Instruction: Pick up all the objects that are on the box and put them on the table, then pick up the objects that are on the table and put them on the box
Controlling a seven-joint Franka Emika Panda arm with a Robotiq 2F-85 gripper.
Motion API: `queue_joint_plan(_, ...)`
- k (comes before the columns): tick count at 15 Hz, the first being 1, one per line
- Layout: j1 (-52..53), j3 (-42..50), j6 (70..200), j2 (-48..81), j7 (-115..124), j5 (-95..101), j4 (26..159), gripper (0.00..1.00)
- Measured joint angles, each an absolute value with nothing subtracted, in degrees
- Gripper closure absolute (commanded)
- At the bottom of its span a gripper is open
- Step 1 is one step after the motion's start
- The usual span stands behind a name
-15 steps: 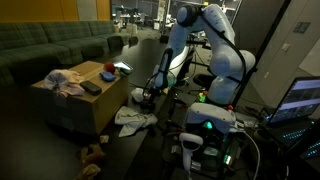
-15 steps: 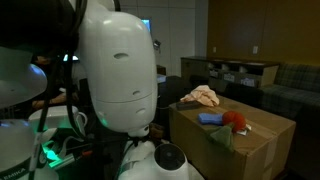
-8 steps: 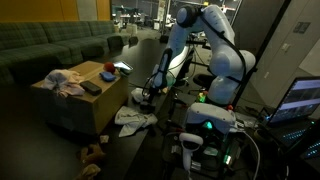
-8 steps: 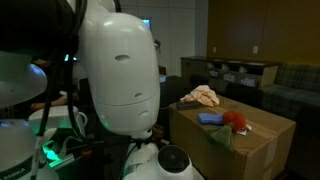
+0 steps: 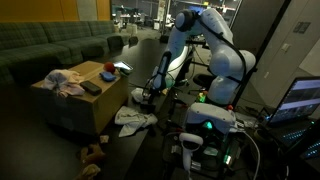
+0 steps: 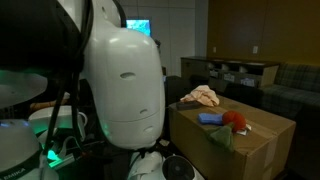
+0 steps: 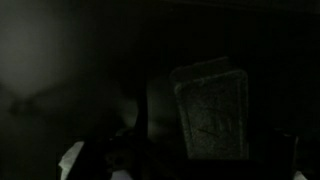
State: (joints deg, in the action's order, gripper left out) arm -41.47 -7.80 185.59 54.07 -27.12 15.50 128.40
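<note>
Gripper (image 5: 148, 97) low beside box (image 5: 75, 110), jaws wide apart, empty; contact w/ anything unclear, wrist view too dark.

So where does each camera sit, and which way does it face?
An exterior view: stands by the robot's base, facing the arm, the box and the sofa.
An exterior view: close behind the arm, whose white shell fills its left; faces the box.
Wrist view: nearly black; one dark, block-like object shows.
Shared: both exterior views show the box and red ball.
</note>
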Motion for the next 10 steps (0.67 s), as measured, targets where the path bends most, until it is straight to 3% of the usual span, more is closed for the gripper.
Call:
queue_joint_plan(5, -41.9, -7.8, 183.9, 53.8, -27.1, 15.5, 127.7, 0.67)
queue_joint_plan(10, -41.9, -8.1, 178.9, 51.2, -27.3, 15.5, 128.4, 0.67)
